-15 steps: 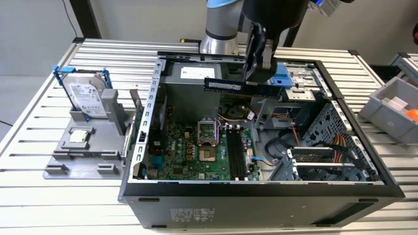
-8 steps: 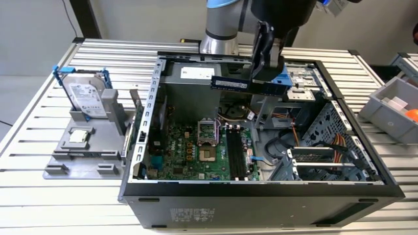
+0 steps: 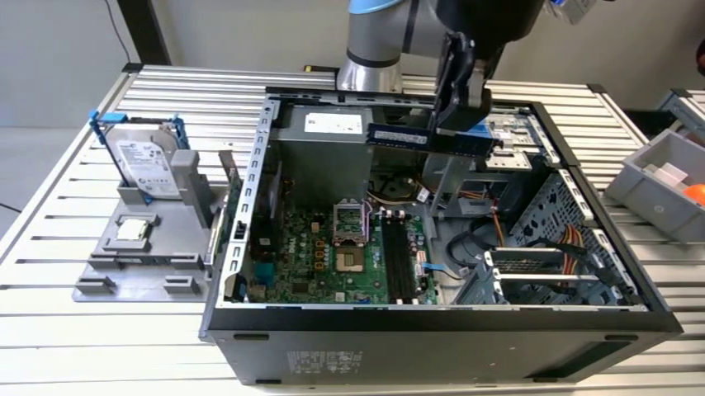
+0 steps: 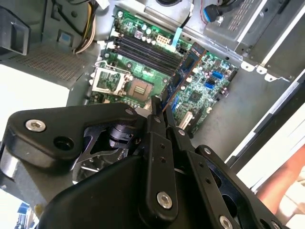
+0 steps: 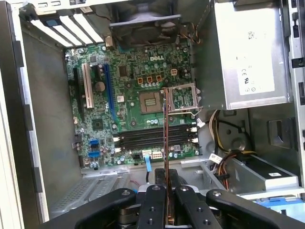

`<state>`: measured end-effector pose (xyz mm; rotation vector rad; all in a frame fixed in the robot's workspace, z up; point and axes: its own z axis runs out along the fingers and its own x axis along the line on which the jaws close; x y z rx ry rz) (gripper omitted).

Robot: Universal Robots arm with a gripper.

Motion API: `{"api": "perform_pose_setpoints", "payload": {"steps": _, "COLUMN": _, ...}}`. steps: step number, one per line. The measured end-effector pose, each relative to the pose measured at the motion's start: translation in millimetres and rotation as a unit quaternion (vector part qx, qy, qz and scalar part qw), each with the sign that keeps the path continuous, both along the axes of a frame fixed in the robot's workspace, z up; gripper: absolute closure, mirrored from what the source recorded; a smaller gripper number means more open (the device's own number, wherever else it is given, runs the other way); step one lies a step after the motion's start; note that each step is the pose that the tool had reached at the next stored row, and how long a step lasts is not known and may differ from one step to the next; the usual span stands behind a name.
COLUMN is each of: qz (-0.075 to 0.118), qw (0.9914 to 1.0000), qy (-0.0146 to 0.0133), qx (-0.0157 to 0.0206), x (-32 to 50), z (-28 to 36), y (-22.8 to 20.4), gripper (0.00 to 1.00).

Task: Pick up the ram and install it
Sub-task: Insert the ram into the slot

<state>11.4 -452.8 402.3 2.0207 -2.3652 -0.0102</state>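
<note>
Claw (image 5: 166,183): clamped on the ram, pinching its two flat faces, off-centre toward the exterior view's right.
Ram (image 3: 414,137): held level in the air over the open case, well above the board and touching nothing else.
Handling: judged light, thin and stiff; probably brittle if bent, with smooth faces that could twist in an off-centre pinch.
Hold: likely safest on bare board by the long upper edge, away from the chips and contact edge.
Slots (image 5: 155,138): black, parallel, below the ram, which lies crosswise to them.
Motherboard (image 5: 128,86): green, flat on the case floor.
Case (image 3: 441,338): side open, on the slatted counter (image 3: 66,346).
Hard drive (image 3: 149,157): upright in its blue frame, well apart.
</note>
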Motion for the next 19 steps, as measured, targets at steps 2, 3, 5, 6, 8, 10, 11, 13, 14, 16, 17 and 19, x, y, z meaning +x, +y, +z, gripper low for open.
{"api": "perform_pose_setpoints", "payload": {"steps": 2, "qz": 0.000, "qw": 1.00000, "qy": 0.0000, "qx": 0.0000, "x": 1.8, "z": 0.0, "y": 0.7, "gripper": 1.00}}
{"api": "perform_pose_setpoints", "payload": {"steps": 3, "qz": 0.001, "qw": 1.00000, "qy": 0.0000, "qx": -0.0001, "x": 2.6, "z": 0.0, "y": 0.7, "gripper": 1.00}}
{"api": "perform_pose_setpoints", "payload": {"steps": 5, "qz": 0.001, "qw": 1.00000, "qy": 0.0000, "qx": 0.0000, "x": 3.4, "z": 0.0, "y": 0.8, "gripper": 1.00}}
{"api": "perform_pose_setpoints", "payload": {"steps": 6, "qz": 0.002, "qw": 1.00000, "qy": 0.0000, "qx": 0.0000, "x": 3.5, "z": 0.0, "y": 0.8, "gripper": 1.00}}
{"api": "perform_pose_setpoints", "payload": {"steps": 8, "qz": 0.005, "qw": 0.99999, "qy": 0.0000, "qx": 0.0000, "x": 3.6, "z": 0.0, "y": 0.9, "gripper": 1.00}}
{"api": "perform_pose_setpoints", "payload": {"steps": 10, "qz": 0.005, "qw": 0.99999, "qy": 0.0000, "qx": -0.0001, "x": 3.6, "z": 0.0, "y": 0.8, "gripper": 1.00}}
{"api": "perform_pose_setpoints", "payload": {"steps": 11, "qz": 0.005, "qw": 0.99999, "qy": 0.0001, "qx": -0.0002, "x": 3.6, "z": 0.0, "y": 0.8, "gripper": 1.00}}
{"api": "perform_pose_setpoints", "payload": {"steps": 13, "qz": 0.005, "qw": 0.99999, "qy": 0.0001, "qx": -0.0003, "x": 3.6, "z": 0.0, "y": 0.8, "gripper": 1.00}}
{"api": "perform_pose_setpoints", "payload": {"steps": 14, "qz": 0.005, "qw": 0.99999, "qy": 0.0001, "qx": -0.0003, "x": 3.6, "z": 0.0, "y": 0.8, "gripper": 1.00}}
{"api": "perform_pose_setpoints", "payload": {"steps": 16, "qz": 0.005, "qw": 0.99999, "qy": 0.0001, "qx": -0.0004, "x": 3.6, "z": 0.0, "y": 0.8, "gripper": 1.00}}
{"api": "perform_pose_setpoints", "payload": {"steps": 17, "qz": 0.005, "qw": 0.99999, "qy": 0.0001, "qx": -0.0004, "x": 3.6, "z": -0.1, "y": 0.8, "gripper": 1.00}}
{"api": "perform_pose_setpoints", "payload": {"steps": 19, "qz": 0.005, "qw": 0.99999, "qy": 0.0002, "qx": -0.0005, "x": 3.6, "z": 0.0, "y": 0.8, "gripper": 1.00}}
